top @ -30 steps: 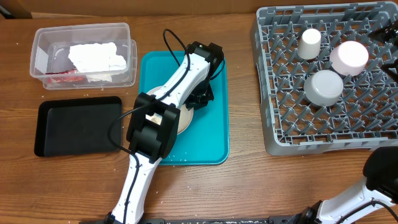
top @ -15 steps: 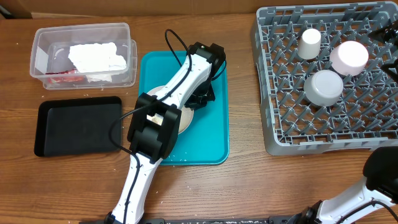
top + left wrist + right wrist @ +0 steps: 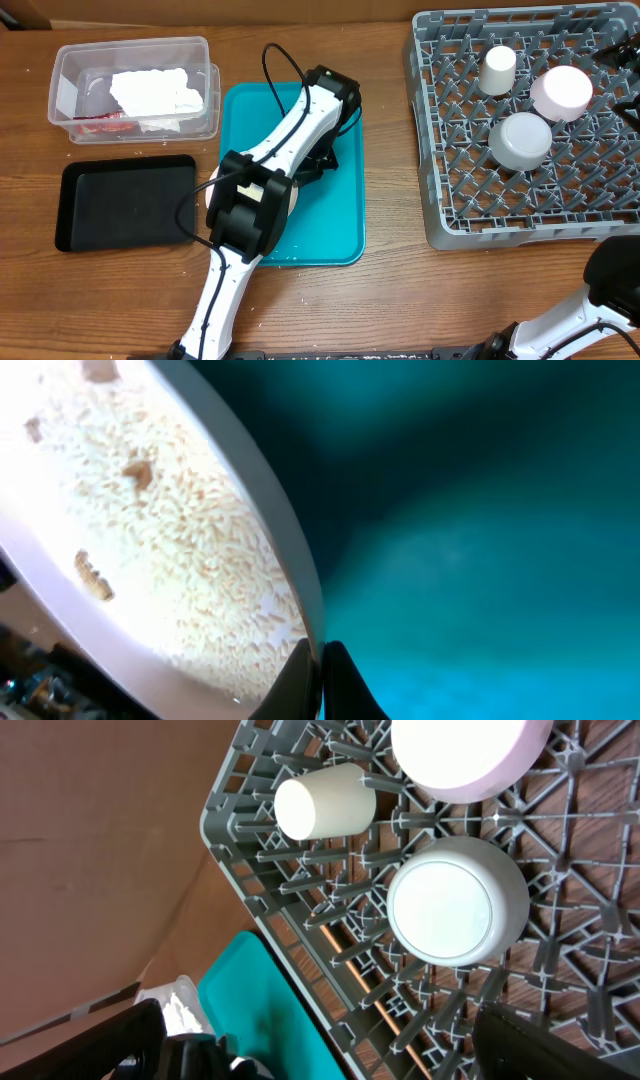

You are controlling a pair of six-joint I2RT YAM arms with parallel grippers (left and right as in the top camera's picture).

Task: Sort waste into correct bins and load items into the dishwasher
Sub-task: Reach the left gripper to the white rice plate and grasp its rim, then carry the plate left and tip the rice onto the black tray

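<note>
My left gripper (image 3: 322, 660) is shut on the rim of a white plate (image 3: 150, 510) covered with loose rice grains (image 3: 200, 550), over the teal tray (image 3: 480, 560). In the overhead view only a sliver of that plate (image 3: 293, 195) shows under the left arm. The crumpled napkin (image 3: 155, 90) and the red packet (image 3: 100, 125) lie in the clear tub (image 3: 70, 70). The black tray (image 3: 125, 205) holds nothing. The grey rack (image 3: 470, 215) holds the cup (image 3: 497, 70), the grey bowl (image 3: 520, 140) and a pink bowl (image 3: 561, 92). My right gripper (image 3: 320, 1020) is open and empty above the rack.
The teal tray (image 3: 340, 220) lies mid-table between the bins and the rack. The rack (image 3: 330, 930), the cup (image 3: 325, 805) and the bowl (image 3: 455, 910) also show in the right wrist view. A few rice grains are scattered on the wood near the tray.
The left gripper has shifted slightly with the plate. Less of the plate shows from under the arm. The teal tray has nudged a little left. The right arm has not moved.
</note>
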